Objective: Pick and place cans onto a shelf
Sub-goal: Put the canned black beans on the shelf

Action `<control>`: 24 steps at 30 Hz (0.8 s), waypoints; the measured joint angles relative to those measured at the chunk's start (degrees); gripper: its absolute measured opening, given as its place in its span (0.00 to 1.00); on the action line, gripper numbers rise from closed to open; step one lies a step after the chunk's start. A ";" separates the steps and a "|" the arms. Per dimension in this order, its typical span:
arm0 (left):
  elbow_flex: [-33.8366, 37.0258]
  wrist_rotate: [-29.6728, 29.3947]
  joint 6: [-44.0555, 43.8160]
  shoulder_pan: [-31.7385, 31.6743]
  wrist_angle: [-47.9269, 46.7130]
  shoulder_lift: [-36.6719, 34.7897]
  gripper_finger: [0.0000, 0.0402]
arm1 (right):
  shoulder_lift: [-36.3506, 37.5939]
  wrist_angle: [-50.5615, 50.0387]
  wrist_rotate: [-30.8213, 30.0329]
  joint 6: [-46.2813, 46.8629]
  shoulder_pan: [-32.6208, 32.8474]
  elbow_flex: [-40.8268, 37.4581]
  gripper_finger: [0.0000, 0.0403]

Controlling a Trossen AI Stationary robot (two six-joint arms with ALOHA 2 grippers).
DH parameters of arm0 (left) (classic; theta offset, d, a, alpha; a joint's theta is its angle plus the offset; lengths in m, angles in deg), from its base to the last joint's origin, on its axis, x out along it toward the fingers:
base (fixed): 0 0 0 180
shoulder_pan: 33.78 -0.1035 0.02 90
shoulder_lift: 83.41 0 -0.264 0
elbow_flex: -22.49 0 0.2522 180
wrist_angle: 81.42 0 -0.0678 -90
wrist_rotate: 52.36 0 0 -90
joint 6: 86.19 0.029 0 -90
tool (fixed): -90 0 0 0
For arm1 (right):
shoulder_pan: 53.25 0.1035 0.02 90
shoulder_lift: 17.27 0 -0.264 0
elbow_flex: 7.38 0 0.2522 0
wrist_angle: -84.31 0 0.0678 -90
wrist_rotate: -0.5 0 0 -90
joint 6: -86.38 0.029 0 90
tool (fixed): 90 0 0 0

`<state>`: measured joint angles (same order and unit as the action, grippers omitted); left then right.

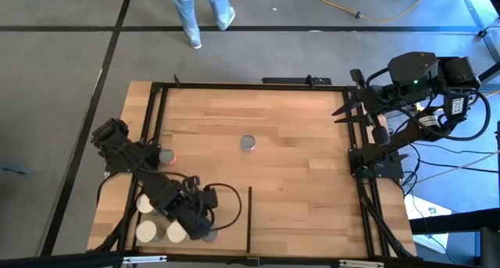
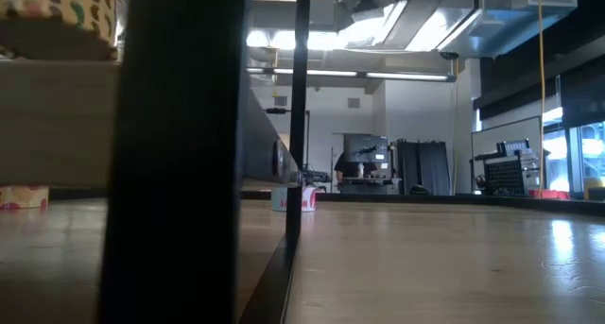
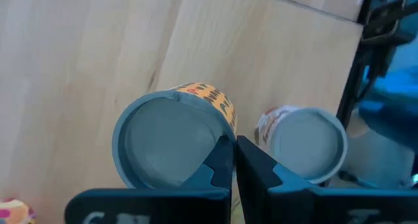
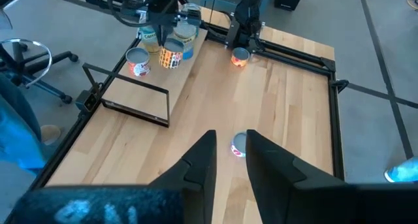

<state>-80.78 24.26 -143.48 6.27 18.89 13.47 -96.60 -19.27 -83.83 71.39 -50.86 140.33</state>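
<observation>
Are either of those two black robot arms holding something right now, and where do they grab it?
One can is held. The left end effector is shut on the rim of the grey-topped, orange-labelled can. The right end effector hangs open over the table, well above a small silver-topped can.

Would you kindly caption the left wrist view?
Shut left gripper and two grey-topped cans: orange-labelled can, held by its rim, and neighbouring can.

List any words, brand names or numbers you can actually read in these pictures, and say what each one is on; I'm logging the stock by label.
No text can be read in any view.
Orange-labelled can held by its rim in the shut left gripper: dark marks on the label, too blurred to read.
Neighbouring can: reddish print, unreadable.
Lone can in mid-table: label too small to read.
Patterned box in the low view: coloured spots only, no words.
</observation>
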 joint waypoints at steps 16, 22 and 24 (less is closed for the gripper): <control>-0.08 -2.19 -2.18 1.12 -0.67 7.10 0.00 | 0.02 0.00 0.00 2.55 -0.02 -0.01 0.21; -0.04 -1.33 -2.11 0.88 -0.08 8.00 0.00 | 0.02 -0.02 0.00 2.54 0.00 -0.02 0.21; -0.10 -1.10 -2.11 0.75 -0.15 8.19 0.00 | 0.02 -0.02 -0.01 2.54 -0.01 -0.02 0.21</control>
<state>-80.88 23.16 -145.59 7.02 18.74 21.66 -96.57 -19.29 -83.83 73.94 -50.87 140.31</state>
